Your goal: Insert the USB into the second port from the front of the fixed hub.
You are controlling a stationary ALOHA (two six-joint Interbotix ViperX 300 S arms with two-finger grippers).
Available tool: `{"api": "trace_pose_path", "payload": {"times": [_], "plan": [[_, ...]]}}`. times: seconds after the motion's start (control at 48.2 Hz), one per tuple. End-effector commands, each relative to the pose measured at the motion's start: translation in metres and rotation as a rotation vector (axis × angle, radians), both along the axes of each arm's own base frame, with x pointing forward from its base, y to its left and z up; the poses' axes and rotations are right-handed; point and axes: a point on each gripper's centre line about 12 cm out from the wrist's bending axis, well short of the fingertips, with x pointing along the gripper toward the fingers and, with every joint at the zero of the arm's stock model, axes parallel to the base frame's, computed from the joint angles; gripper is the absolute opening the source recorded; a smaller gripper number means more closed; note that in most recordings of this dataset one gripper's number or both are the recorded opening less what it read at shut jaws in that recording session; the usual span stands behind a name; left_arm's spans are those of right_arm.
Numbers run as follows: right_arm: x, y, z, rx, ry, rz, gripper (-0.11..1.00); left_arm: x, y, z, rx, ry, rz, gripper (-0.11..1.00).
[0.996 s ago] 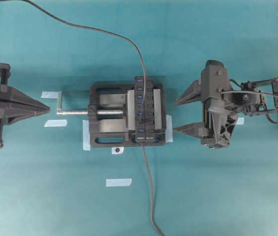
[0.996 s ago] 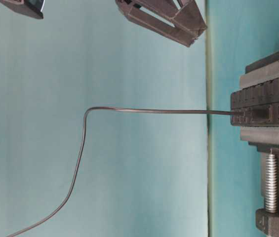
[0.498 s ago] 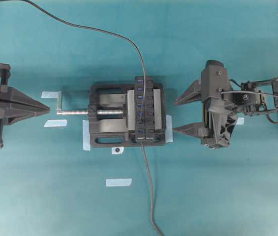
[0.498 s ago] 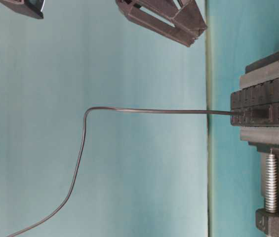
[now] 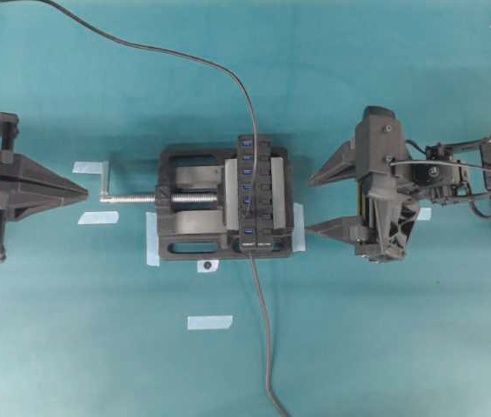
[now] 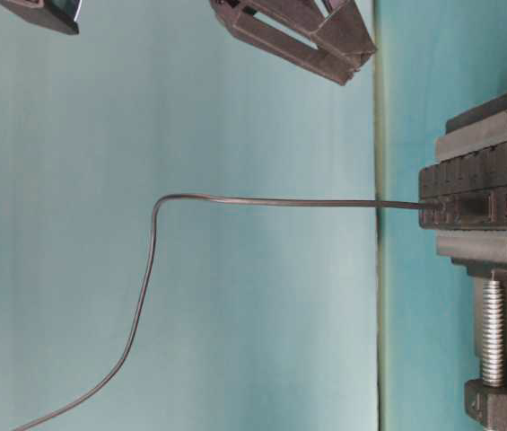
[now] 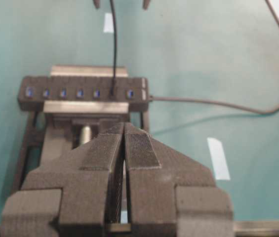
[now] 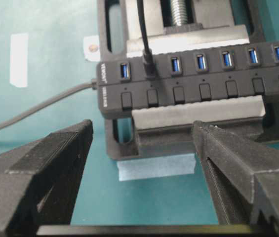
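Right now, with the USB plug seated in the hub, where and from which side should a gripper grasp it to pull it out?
Probably the short black body of the USB plug, just above the fixed hub, not the thin cable. It stands upright in the second port, so come from above with the fingers across its flat sides. The open right gripper is nearest.

Sitting clamped in the vise [image 5: 195, 215] at mid-surface [image 5: 384, 347], the fixed hub [image 5: 255, 195], plugged into its second port from one end, the USB [image 8: 149, 66], flanking well apart, left gripper [image 5: 78, 189] and right gripper [image 5: 312, 205].
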Motion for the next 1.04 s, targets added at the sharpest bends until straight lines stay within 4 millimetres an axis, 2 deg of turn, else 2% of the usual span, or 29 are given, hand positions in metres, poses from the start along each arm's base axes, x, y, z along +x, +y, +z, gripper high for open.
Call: {"api": "trace_pose_path", "payload": {"times": [0.0,1.016], "plan": [[0.0021,-0.0004,0.0063,0.004,-0.024,-0.004,0.87,0.0021,-0.0001,0.0047,0.003,-0.014,-0.001,0.00],[0.0018,-0.0004,0.0064,0.004,-0.026,-0.004,0.87,-0.0063,0.0004,0.0057,0.002,-0.040,0.001,0.00]]}}
